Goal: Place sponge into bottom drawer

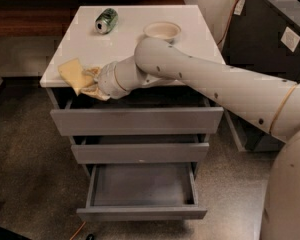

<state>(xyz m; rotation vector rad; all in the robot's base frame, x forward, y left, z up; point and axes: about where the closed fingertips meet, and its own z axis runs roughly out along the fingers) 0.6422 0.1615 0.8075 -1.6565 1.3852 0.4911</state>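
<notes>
The pale yellow sponge (74, 75) is held in my gripper (90, 82) at the front left edge of the white cabinet top (135, 39), partly past the edge. The gripper is shut on the sponge, its fingers mostly hidden behind it and the wrist. The bottom drawer (142, 213) is pulled open below, its shallow grey box showing nothing inside. The gripper is high above and to the left of the drawer's opening.
A green can (106, 20) lies on its side at the back left of the top. A white bowl (162, 31) stands at the back middle. Two wider grey drawers (137, 121) sit above the bottom one. A dark cabinet (275, 49) stands right.
</notes>
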